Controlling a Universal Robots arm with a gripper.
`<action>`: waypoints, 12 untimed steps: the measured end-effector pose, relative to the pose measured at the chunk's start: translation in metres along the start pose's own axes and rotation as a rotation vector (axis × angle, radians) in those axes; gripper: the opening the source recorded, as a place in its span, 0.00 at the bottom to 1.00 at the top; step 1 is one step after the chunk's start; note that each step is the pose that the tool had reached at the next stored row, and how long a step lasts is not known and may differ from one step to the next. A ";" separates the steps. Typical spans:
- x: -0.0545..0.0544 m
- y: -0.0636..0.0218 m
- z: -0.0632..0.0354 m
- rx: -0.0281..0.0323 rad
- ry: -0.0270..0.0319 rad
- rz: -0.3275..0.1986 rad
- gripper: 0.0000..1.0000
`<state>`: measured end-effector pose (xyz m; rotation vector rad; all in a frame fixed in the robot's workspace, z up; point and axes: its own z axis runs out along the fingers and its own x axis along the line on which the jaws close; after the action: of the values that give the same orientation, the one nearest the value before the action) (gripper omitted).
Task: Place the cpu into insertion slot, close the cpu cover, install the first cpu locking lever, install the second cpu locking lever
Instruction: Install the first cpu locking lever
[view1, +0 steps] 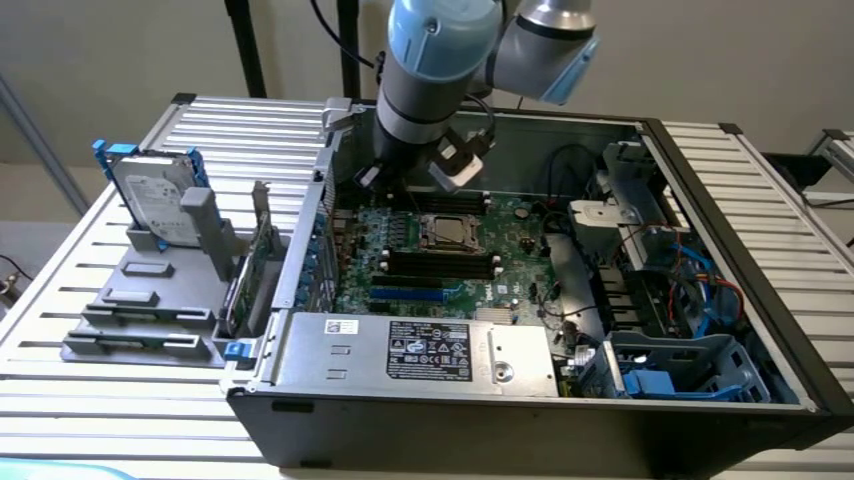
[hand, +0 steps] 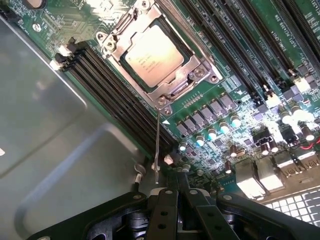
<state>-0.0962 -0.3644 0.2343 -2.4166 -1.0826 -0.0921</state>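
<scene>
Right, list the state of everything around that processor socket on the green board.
Pale silvery-tan square cpu: seated face up in the black-rimmed insertion slot.
Silvery metal windowed cpu cover: closed over the cpu.
Thin metal locking lever: unlatched, sticking out toward the gripper.
Long black memory slots: empty.

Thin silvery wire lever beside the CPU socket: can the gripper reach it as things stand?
Probably yes. The thin silvery wire lever runs from the black-rimmed socket to just short of the gripper, with nothing between them.
</scene>
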 end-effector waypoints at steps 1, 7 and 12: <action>0.000 -0.0002 0.0004 0.0011 0.0037 0.003 0.11; 0.000 -0.0008 0.0020 0.0124 0.0313 0.020 0.11; 0.002 -0.0018 0.0032 0.0072 0.0395 0.038 0.11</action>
<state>-0.0964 -0.3604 0.2328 -2.4175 -1.0175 -0.1226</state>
